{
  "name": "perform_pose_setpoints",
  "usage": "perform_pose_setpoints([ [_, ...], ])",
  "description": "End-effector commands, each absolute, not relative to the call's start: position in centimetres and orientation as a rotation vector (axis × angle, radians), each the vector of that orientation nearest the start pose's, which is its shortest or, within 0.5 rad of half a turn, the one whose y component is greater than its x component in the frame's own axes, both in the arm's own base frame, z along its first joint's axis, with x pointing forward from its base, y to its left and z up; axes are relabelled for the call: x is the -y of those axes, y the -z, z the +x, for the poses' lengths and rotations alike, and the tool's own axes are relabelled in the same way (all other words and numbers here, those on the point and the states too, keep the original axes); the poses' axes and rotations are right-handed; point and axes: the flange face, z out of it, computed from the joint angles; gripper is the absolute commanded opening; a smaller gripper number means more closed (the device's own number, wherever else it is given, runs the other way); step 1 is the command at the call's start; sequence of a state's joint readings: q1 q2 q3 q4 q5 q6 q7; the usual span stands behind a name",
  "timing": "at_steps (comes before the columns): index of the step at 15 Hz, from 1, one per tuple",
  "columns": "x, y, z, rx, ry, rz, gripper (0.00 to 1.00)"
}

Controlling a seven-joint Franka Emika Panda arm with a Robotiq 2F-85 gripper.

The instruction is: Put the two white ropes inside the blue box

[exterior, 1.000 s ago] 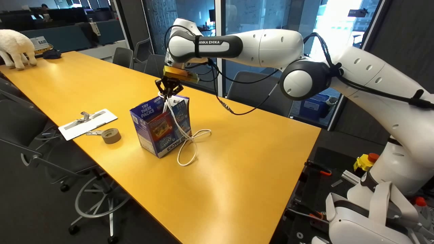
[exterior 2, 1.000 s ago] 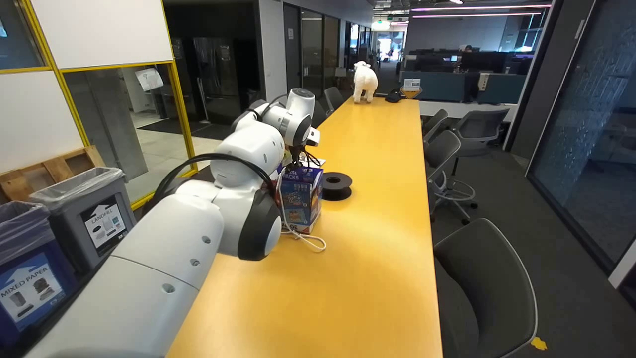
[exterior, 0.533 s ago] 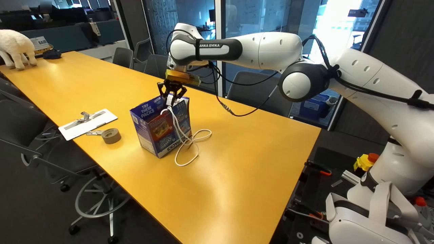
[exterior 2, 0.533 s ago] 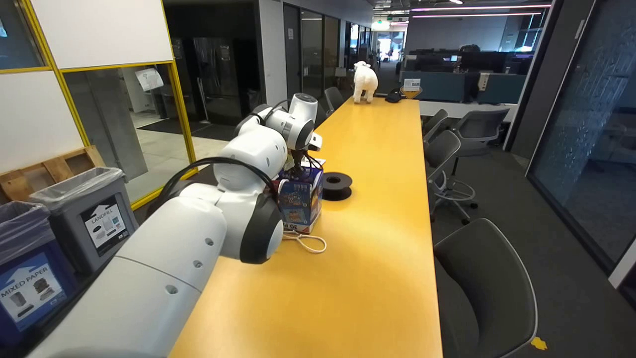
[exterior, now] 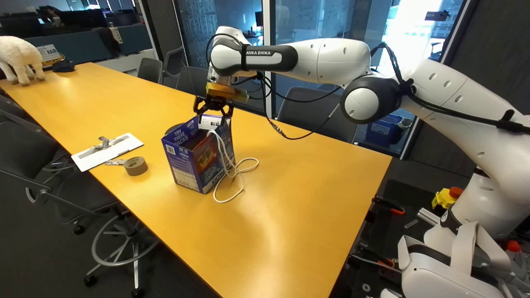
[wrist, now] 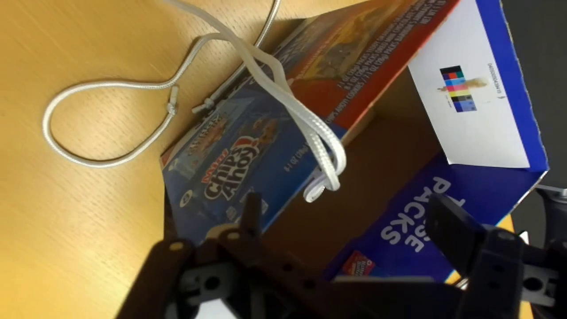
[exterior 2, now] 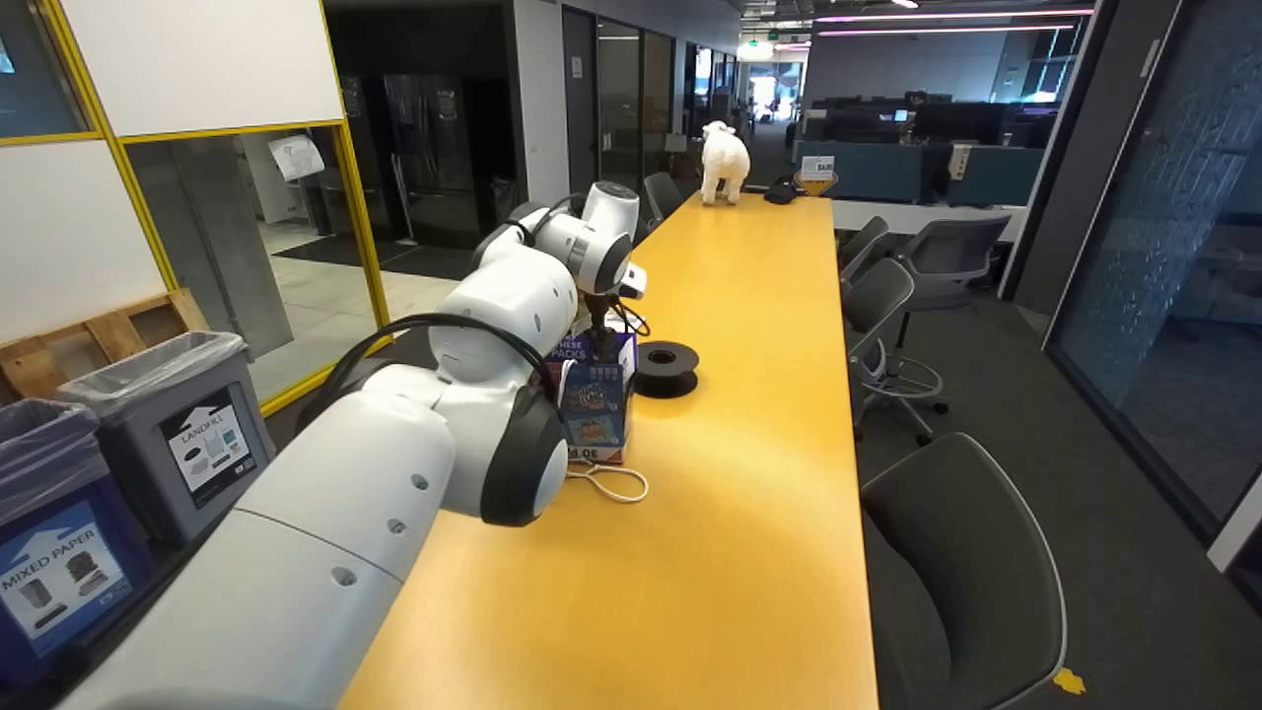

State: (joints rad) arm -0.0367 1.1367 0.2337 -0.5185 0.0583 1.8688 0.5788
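Observation:
The blue box [exterior: 186, 163] stands on the table with its top open and printed pictures on its sides. White rope [wrist: 283, 95] drapes over its rim: a doubled end curls just over the opening, while the remainder hangs down outside into loops on the tabletop. Whether both white ropes are in this bundle I cannot tell. In an exterior view a rope loop [exterior 2: 621, 500] lies at the foot of the box. My gripper [wrist: 345, 204] is open above the box opening, with no rope between its fingers [wrist: 449, 226]. Whether a finger touches the cardboard is unclear.
A black spool [exterior 2: 666, 370] stands close beside the box. A brown tape roll [exterior: 136, 166] and a white clipboard [exterior: 107, 151] lie near a table edge. Box flaps, one with a white inner face [wrist: 469, 97], stick up around the opening.
The gripper has gone from shut on the rope to open, letting it go over the box rim. It has shifted slightly sideways, and the box has turned a little.

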Motion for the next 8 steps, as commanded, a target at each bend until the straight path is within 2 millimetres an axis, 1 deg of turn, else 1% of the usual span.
perform_pose_setpoints([
  [1,-4.5,-40.5,81.4,-0.728,0.221,-2.702,1.0],
  [4,-4.0,-43.6,80.7,-0.685,0.228,-2.694,1.0],
  [5,-4.1,-44.3,80.3,-0.647,0.218,-2.708,1.0],
  [8,-3.9,-45.7,79.3,-0.551,0.148,-2.744,1.0],
])
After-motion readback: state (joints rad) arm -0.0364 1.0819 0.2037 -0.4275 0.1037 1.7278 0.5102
